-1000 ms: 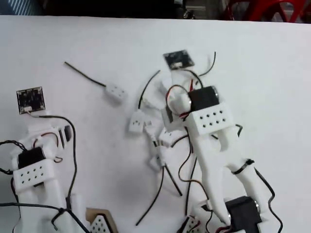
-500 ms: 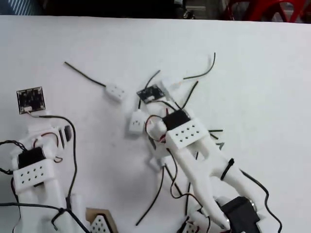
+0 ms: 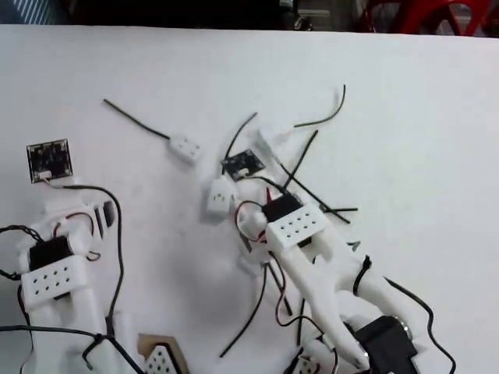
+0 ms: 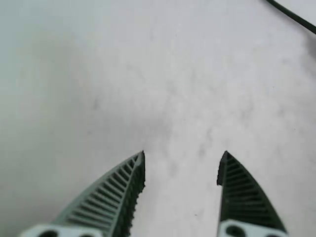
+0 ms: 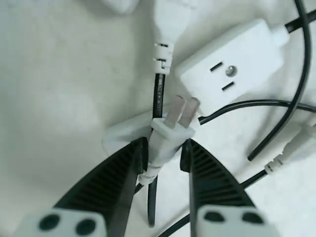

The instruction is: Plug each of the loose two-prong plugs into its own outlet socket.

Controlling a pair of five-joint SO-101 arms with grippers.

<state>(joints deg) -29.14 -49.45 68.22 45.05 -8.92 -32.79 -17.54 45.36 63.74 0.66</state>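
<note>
My right gripper (image 5: 164,145) is shut on a white two-prong plug (image 5: 170,133) with a black cable. Its two metal prongs point at a white outlet socket (image 5: 232,61) lying face up just beyond them, a small gap away. A second white plug (image 5: 170,17) lies farther off on its own cable. From above, the right arm (image 3: 296,226) stands over the tangle in the table's middle, beside a white socket block (image 3: 221,193). Another socket block (image 3: 185,146) lies apart to the left. My left gripper (image 4: 182,155) is open over bare table; its arm (image 3: 51,273) is at the near left.
Loose black cables (image 3: 320,117) cross the table right of the tangle, and more cable (image 3: 249,312) trails toward the near edge. A brown-edged piece (image 3: 160,354) sits at the near edge between the arms. The far and right parts of the white table (image 3: 421,101) have room.
The right arm has drawn back from the far middle of the table toward the near left, uncovering the cables behind it. The left arm has kept still.
</note>
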